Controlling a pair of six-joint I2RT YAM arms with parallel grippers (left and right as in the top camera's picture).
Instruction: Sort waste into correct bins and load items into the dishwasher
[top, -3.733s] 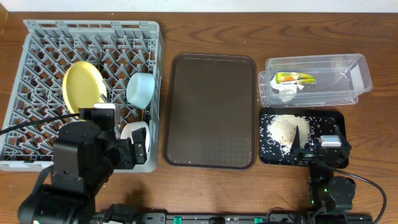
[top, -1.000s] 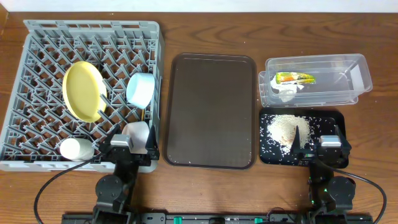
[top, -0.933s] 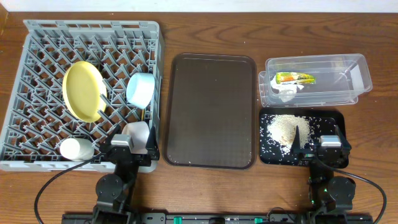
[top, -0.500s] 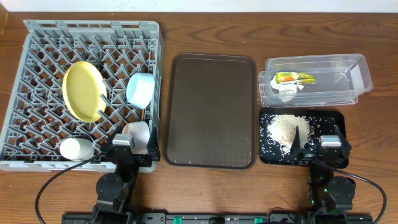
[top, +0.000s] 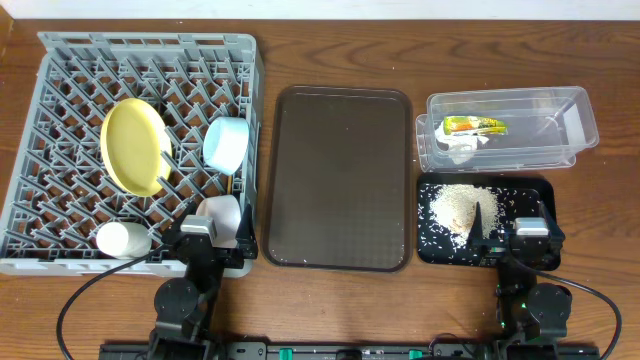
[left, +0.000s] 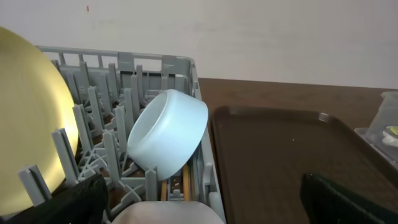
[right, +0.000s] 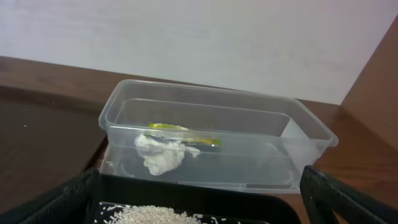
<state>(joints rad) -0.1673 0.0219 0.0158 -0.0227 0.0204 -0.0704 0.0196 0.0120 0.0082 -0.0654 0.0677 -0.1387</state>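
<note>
Our left gripper (top: 197, 232) hangs spread and empty at the near right corner of the rack (top: 60, 60), by what seems the white-pink bowl (top: 220, 213); blue bowl (top: 226, 143), plate (top: 135, 147) and cup (top: 122, 239) sit racked. Our right gripper (top: 531, 232), also spread, overhangs the black tray (top: 545, 190) of crumbs (top: 457, 207); farther, wrapper (top: 474, 125) and tissue (top: 460, 148) lie in the clear tub (top: 585, 125).
</note>
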